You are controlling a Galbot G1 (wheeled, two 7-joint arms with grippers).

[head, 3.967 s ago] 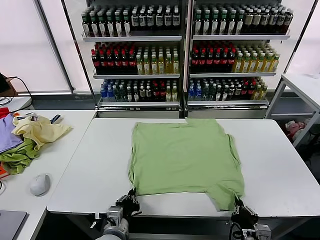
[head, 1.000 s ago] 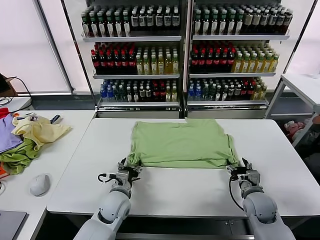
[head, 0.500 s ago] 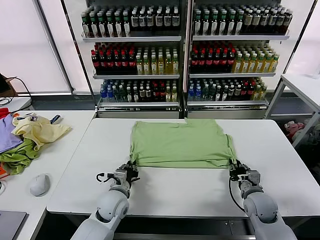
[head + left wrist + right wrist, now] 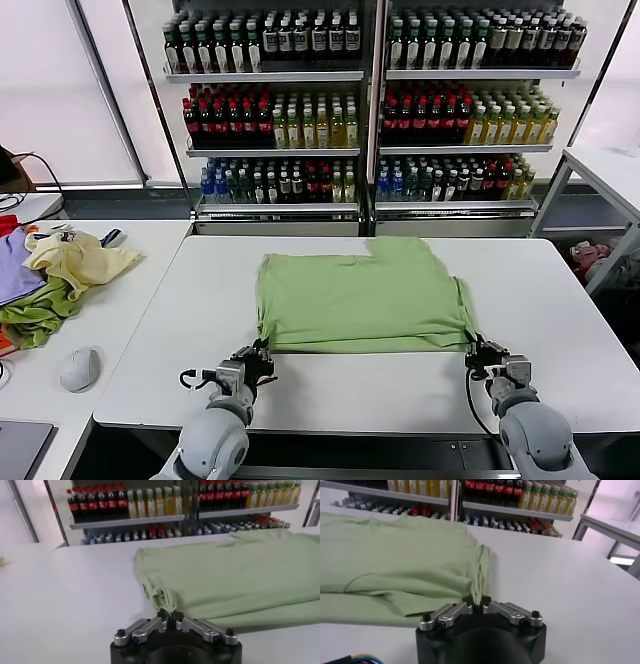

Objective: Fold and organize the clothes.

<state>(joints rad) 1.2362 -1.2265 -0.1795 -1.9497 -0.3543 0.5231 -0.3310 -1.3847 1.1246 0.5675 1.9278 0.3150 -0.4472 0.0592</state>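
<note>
So the light sage-green soft-cloth polo shirt is lying folded over on itself in the middle of the white counter, in front of the drink-bottle shelves. The left gripper is clamped shut on the shirt's near left corner. The right gripper is pinched tight on the shirt's near right corner, both low at the near edge of the shirt.

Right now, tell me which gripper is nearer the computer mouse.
Left. The left gripper pinches the green shirt at its near-left corner, on the side of the mouse; the right gripper holds the near-right corner.
</note>
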